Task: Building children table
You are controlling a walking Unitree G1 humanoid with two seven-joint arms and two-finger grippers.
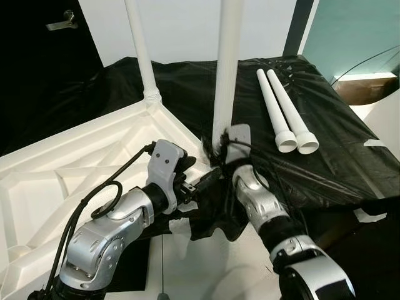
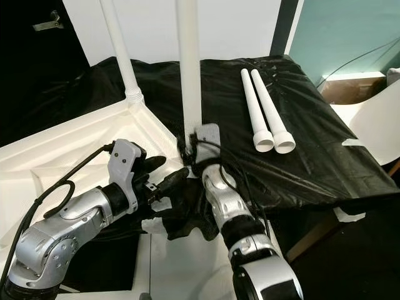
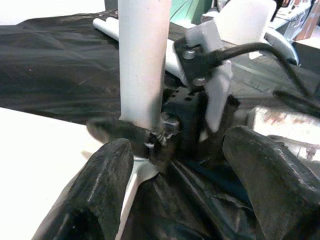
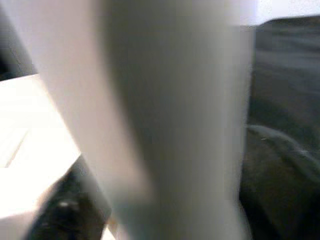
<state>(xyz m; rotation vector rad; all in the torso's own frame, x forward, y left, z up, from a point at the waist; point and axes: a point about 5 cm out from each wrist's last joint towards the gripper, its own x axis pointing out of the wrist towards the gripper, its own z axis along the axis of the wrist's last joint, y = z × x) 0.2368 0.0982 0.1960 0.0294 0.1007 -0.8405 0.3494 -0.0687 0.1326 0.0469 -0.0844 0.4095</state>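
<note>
right gripper (image 1: 215,149) clamps upright white leg (image 1: 226,69); left gripper (image 1: 203,178) wide beside it; no legible writing.

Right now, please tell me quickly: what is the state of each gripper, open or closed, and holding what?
Left gripper: open, fingers spread near the base of the upright white table leg, holding nothing.
Right gripper: closed on that table leg.

Looks like an indoor room turned into a makeshift assembly spot rather than a proper workshop. Plain white wall (image 1: 181,28) at twelve o'clock, dark door with a metal lever handle (image 1: 61,24) at ten o'clock, teal panel (image 1: 356,34) at two o'clock. Crinkled black plastic sheet (image 1: 337,150) draped over the work surface, cardboard box (image 1: 362,87) at three o'clock.
</note>
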